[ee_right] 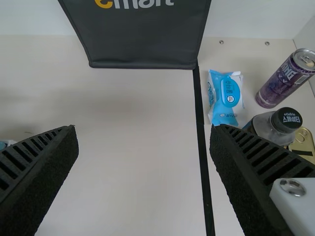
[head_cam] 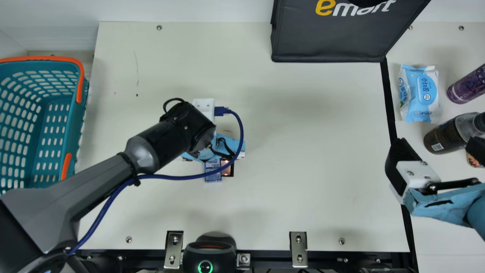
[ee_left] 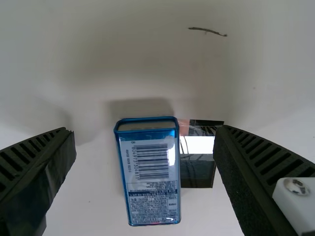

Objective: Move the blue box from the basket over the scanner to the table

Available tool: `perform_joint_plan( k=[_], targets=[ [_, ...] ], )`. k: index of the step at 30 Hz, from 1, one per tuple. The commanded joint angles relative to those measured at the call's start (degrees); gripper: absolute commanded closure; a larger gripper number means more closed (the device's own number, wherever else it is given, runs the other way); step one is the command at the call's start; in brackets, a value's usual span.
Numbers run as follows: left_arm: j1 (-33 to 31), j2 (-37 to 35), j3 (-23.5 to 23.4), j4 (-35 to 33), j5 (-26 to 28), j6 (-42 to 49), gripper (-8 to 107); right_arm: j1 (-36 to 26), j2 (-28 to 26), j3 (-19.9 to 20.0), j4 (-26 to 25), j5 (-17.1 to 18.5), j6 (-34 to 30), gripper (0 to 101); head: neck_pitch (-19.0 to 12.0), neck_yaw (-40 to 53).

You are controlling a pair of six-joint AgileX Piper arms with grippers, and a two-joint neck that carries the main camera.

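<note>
Main view has the blue box (head_cam: 213,173) on the cream table (head_cam: 303,189), just below the left gripper (head_cam: 204,153), its fingers spread wide, gripping nothing; the right gripper (head_cam: 435,146) is spread too.

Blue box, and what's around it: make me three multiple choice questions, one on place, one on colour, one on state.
1. Where is the blue box?
A. In the bag
B. On the table
C. By the bottle

2. What colour is the handle of the basket?
A. White
B. Purple
C. Orange

3. How is the left gripper?
A. Open
B. Shut on the box
C. Shut, empty

Key:
1 B, it rests on the cream surface.
2 C, orange tops the teal basket.
3 A, gaps show either side of the box.
</note>
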Motion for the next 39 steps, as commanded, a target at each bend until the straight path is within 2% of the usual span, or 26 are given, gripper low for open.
perform_joint_plan(
  k=[1,8,23,39],
  targets=[
    [0.1,0.1,0.1,0.1,0.0,-0.2,9,0.0,0.0,0.0,0.0,0.0,0.0,6,-1.7,0.0],
    [0.2,0.2,0.2,0.5,0.0,-0.7,9,0.0,0.0,0.0,0.0,0.0,0.0,6,-1.7,0.0],
    [-0.1,0.5,0.5,0.3,-0.3,-1.5,107,0.0,0.0,0.0,0.0,0.0,0.0,6,-1.7,0.0],
    [-0.5,-2.6,1.1,0.4,-0.8,-2.5,107,0.0,0.0,0.0,0.0,0.0,0.0,6,-1.7,0.0]
  ],
)
